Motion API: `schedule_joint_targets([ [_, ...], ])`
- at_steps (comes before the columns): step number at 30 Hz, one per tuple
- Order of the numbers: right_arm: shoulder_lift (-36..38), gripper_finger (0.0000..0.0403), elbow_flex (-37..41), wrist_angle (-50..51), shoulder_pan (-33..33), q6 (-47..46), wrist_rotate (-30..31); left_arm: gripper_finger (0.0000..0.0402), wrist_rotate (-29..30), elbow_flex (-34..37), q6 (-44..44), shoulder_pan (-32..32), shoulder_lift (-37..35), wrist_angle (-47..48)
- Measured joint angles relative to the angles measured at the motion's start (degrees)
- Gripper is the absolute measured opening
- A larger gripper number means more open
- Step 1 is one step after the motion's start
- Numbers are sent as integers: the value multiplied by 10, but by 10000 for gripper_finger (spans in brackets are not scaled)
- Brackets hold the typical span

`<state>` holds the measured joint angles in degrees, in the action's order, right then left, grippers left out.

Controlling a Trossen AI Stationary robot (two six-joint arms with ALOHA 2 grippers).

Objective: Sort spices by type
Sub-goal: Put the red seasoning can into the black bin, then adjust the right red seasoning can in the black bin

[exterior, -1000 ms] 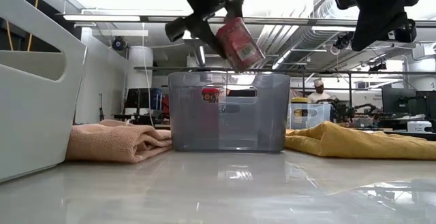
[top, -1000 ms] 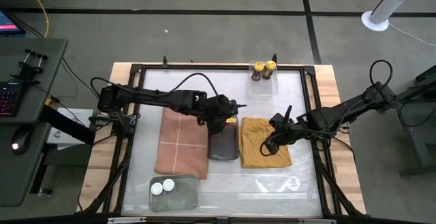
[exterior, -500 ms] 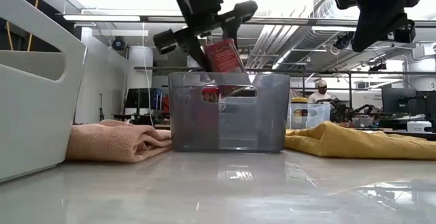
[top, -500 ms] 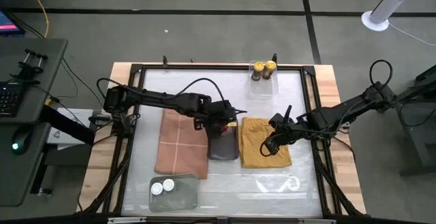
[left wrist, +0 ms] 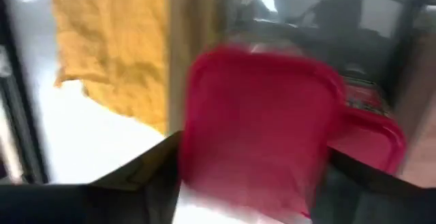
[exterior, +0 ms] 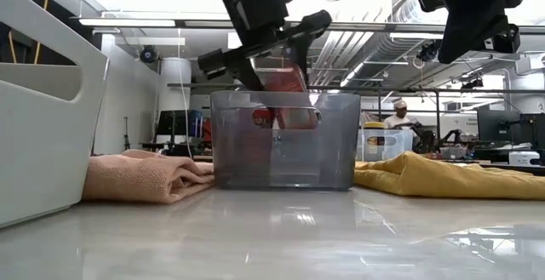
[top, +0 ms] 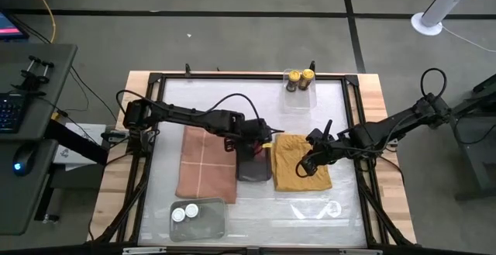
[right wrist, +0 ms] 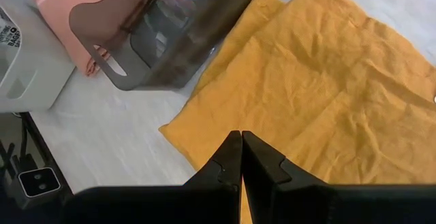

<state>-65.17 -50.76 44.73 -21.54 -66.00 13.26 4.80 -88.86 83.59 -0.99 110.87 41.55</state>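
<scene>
Left gripper (exterior: pixel 271 48) positioned directly over the dark grey tray (exterior: pixel 283 140) at table centre, fingers either side of a red boxy tin (exterior: pixel 285 84) whose lower end sits at or just past the tray rim; whether the fingers are gripping or already letting go cannot be told. Tin tilted, base leading, presumably to drop it in beside the second red tin (left wrist: pixel 368 125), seen lying inside the tray just past it in the left wrist view. Placement judged deliberate: like with like, one container per type. Two yellow-capped jars (top: pixel 299 79) stand together in a clear tray (top: pixel 298 91) at the far edge; two white-capped jars (top: pixel 184 211) sit side by side in an opaque pale grey tray (top: pixel 208 221) at the near left. Sorting therefore judged nearly complete, this tin being the last item out. Right gripper (right wrist: pixel 241 157) fully closed, empty, hovering over the yellow cloth (top: pixel 298 162) beside the tray, idle and clear of the working arm. Pink cloth (top: pixel 206 162) lies on the tray's other side. Labelling: pale print visible on this tin in the low view, too blurred to read; no brand legible anywhere.
</scene>
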Motion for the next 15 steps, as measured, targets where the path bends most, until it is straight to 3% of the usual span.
schedule_joint_targets([
  [5, 0, 0, 0, 0, 0, 0, 0, 280, -1, 0, -19, 0, -1, -14],
  [15, 0, 0, 0, -29, 1, 17, 1, 279, 46, -11, -24, 4, -14, -2],
])
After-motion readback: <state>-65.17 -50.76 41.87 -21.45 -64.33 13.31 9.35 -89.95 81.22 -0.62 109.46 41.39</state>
